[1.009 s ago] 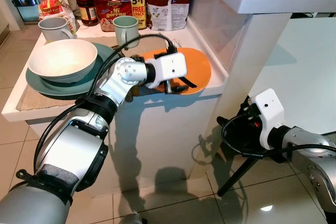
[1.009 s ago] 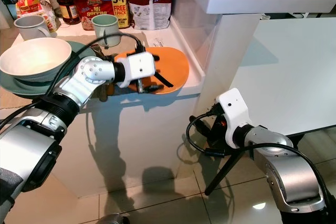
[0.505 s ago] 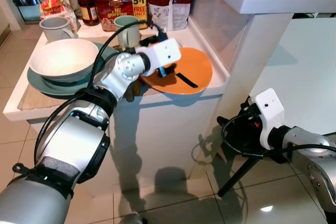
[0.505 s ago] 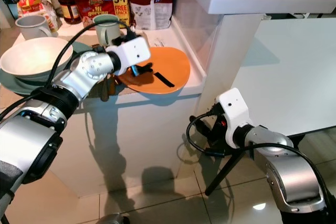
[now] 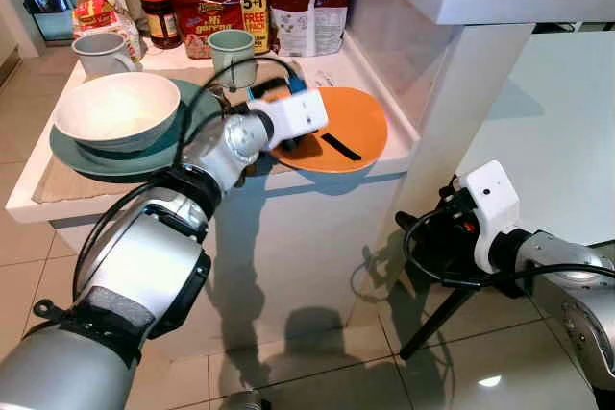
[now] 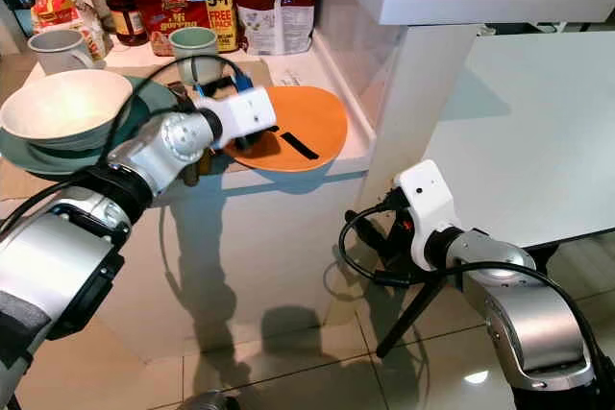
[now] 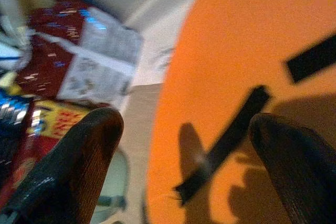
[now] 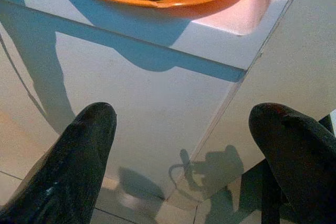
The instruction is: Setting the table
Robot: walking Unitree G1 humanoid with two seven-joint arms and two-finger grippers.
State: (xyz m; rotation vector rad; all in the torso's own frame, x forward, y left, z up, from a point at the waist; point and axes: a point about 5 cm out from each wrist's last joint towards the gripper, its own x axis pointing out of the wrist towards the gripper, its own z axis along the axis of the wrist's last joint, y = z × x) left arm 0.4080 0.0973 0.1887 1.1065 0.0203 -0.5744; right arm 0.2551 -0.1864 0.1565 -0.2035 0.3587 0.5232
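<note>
The left gripper (image 7: 184, 145) hangs with its jaws spread over the far-left rim of the round orange plate (image 5: 351, 127) — the plate lies under and right of the jaws, at the right front corner of the white table (image 5: 115, 201). Left of the jaws, a white bowl (image 5: 115, 109) sits in a green plate (image 5: 82, 151). Behind the jaws stands a pale green mug (image 5: 233, 55) — food packets (image 5: 309, 2) behind it.

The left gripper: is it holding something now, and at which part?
Nothing is held. The left gripper is open over the far-left rim of the orange plate, its fingers spread. The right gripper is open and empty too.
</note>
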